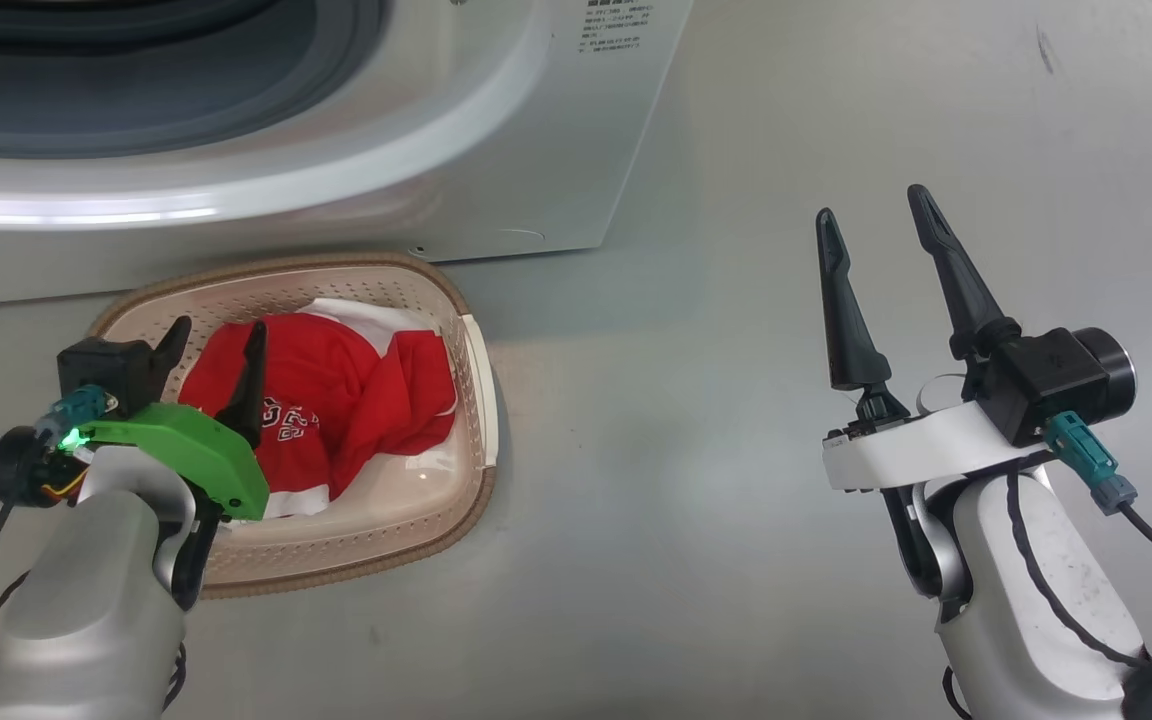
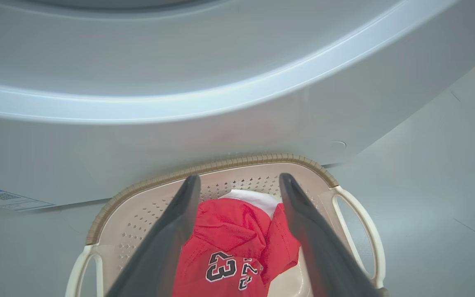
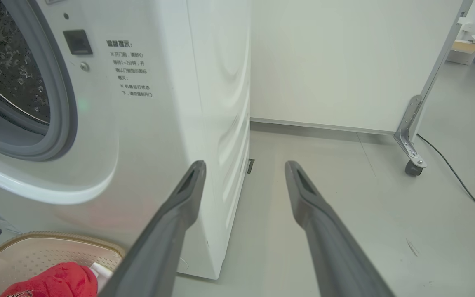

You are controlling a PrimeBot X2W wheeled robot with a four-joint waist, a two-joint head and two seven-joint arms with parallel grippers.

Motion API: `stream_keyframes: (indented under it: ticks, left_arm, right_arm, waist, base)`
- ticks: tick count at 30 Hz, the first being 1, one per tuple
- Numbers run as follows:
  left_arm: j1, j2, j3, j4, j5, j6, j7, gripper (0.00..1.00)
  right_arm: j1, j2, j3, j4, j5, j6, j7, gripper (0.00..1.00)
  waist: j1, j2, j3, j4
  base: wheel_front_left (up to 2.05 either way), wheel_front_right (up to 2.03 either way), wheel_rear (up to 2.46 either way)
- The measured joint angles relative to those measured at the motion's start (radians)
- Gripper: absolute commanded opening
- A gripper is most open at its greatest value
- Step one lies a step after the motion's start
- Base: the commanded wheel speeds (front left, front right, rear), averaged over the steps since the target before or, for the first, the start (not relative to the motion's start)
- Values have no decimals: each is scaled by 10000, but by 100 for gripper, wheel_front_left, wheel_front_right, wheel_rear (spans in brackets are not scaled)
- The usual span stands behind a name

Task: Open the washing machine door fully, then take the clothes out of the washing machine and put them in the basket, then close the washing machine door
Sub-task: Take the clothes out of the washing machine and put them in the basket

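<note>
Above basket (image 1: 336,262): left tool (image 1: 219,330) spread wide, empty, over red jersey (image 1: 336,390); right tool (image 1: 871,204) wide, empty. Risk: fabric snagging finger on lift-out.

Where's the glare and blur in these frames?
Head view: bright glare band on the washer front. Left wrist view: same streak; left fingers soft, too close. Right wrist view: right fingers blurred, washer corner bowed by the wide lens.
</note>
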Motion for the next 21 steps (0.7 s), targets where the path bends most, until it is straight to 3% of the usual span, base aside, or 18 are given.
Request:
stream_keyframes:
  ticks: [13, 21]
  left_arm:
    - [531, 46, -111, -1200, -311, 0, -178, 100]
    - [1156, 309, 867, -2731, -589, 0, -196, 100]
  right_arm:
    - [487, -4, -222, 435, 134, 236, 2, 100]
    - [897, -2, -385, 573, 378, 299, 0, 100]
  waist:
    - [0, 0, -1474, 566]
    - [0, 0, -2437, 827]
  base:
    - [0, 0, 0]
    - [0, 0, 0]
